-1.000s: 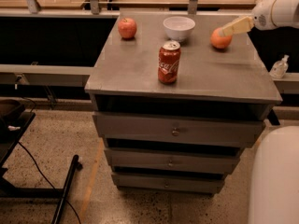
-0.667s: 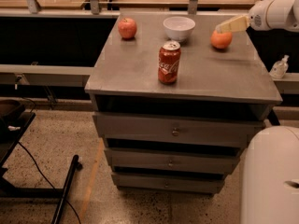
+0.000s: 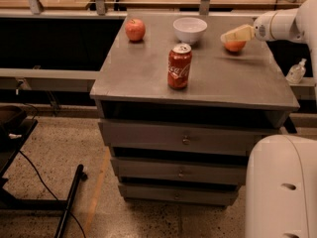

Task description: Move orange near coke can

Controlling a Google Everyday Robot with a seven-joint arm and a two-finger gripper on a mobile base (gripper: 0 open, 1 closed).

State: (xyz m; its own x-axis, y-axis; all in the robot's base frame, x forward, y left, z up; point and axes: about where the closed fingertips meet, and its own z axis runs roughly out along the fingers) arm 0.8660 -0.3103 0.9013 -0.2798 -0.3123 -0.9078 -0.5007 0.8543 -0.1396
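The orange (image 3: 235, 46) lies at the back right of the grey cabinet top (image 3: 148, 73), to the right of a white bowl. My gripper (image 3: 237, 33) reaches in from the right on a white arm and sits right over the top of the orange, hiding its upper part. The red coke can (image 3: 179, 66) stands upright near the middle of the top, well to the left of and in front of the orange.
A reddish apple (image 3: 134, 29) lies at the back left and the white bowl (image 3: 190, 29) at the back middle. A small clear bottle (image 3: 296, 72) stands beyond the right edge. My white body (image 3: 282, 187) fills the lower right. Drawers (image 3: 184, 139) face me below.
My gripper has moved left and down, from just right of and above the orange to over its top. The orange, can, apple and bowl have stayed put.
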